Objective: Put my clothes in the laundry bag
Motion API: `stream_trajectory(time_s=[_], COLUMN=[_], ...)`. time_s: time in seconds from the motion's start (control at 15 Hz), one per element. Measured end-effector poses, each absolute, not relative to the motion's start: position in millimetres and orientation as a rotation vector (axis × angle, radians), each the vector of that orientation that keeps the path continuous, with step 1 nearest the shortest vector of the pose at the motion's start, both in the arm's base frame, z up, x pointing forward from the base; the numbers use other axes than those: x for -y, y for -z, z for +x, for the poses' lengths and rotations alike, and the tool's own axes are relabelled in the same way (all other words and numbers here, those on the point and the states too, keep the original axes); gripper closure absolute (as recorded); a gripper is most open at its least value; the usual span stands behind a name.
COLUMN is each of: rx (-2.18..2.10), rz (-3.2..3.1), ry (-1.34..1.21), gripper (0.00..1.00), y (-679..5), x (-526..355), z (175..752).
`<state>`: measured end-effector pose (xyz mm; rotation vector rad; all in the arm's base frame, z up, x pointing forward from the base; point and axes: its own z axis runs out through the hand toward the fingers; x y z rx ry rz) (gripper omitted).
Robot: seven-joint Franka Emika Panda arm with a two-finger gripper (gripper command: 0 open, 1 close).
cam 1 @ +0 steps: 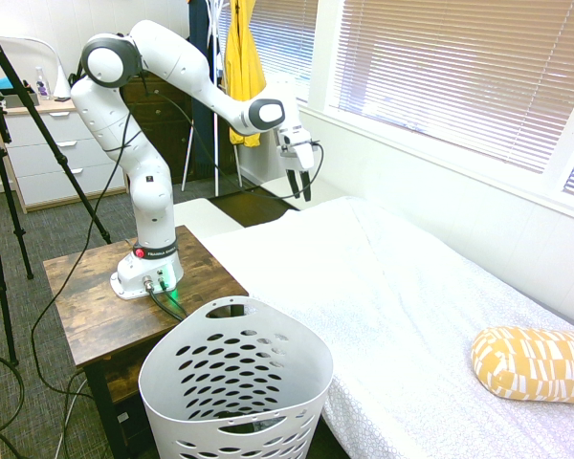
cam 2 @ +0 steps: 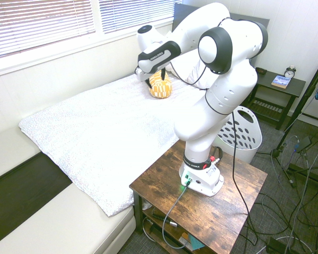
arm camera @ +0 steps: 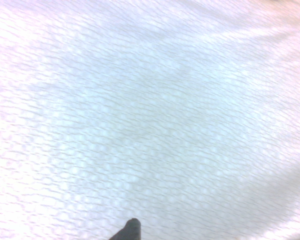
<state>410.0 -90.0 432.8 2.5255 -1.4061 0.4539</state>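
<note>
One big bed with a white quilt (cam 1: 411, 287) took up most of the room; the white Franka arm (cam 1: 172, 67) reached out over it from a wooden side table (cam 1: 86, 287); the white laundry basket (cam 1: 172, 382) stood just beside that table and the bed; a dark patch (cam 1: 252, 419) showed low inside it, couldn't tell if that was the clothes; the gripper (cam 1: 301, 186) hung above the quilt, fingers spread, pinching nothing.

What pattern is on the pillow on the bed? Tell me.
Yellow with white dashes on the pillow; first exterior view.
</note>
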Motion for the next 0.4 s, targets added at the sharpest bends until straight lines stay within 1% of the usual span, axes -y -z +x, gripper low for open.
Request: stream_trajectory(time_s=[0.2, 0.4], rx=[1.391, 1.33], rz=[2.706, 2.82], ry=[-0.403, -0.347], gripper=[0.0, 0.0], y=[-408, -400], x=[1, -45], z=[431, 436])
